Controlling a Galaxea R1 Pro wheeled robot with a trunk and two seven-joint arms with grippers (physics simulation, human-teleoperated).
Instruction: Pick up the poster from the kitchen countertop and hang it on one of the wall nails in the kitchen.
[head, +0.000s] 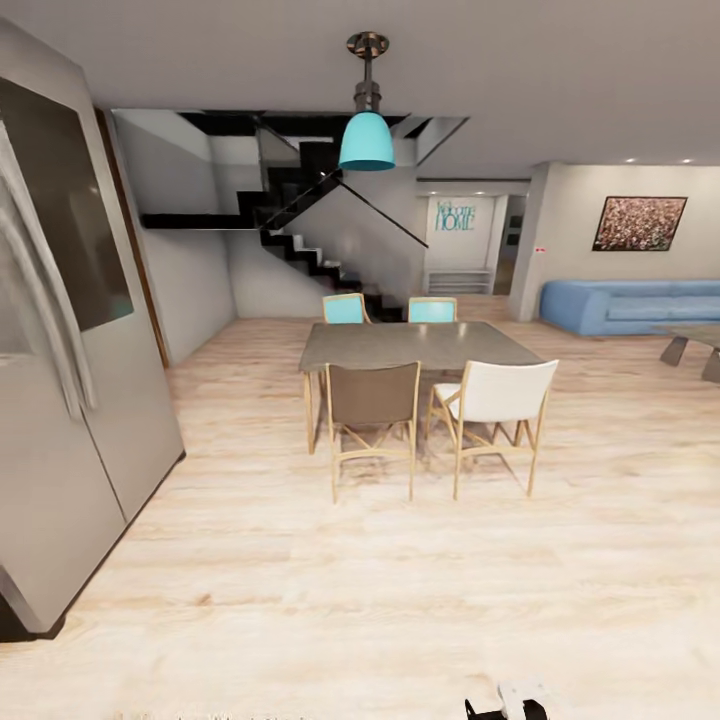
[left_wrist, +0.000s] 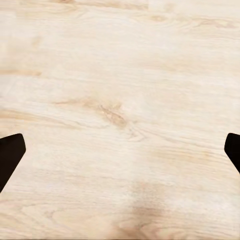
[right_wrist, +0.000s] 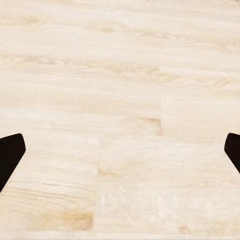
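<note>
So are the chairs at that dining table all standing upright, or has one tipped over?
All upright. The brown chair and white chair stand on their legs at the grey table, and two turquoise chairs stand behind it.

Facing dining area over light wood floor (head: 300, 600): grey dining table (head: 420, 345) mid-room w/ 4 chairs round it, steel fridge (head: 60, 400) near left, teal pendant lamp (head: 366, 140) overhead, blue sofa (head: 620, 305) & reddish speckled framed pic (head: 640, 222) far right. Left gripper (left_wrist: 120, 155) & right gripper (right_wrist: 120, 155) spread wide above floor planks.

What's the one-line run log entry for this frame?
phase: in transit | poster: not seen | left gripper: open, empty, over wood floor | right gripper: open, empty | ahead: dining table
</note>
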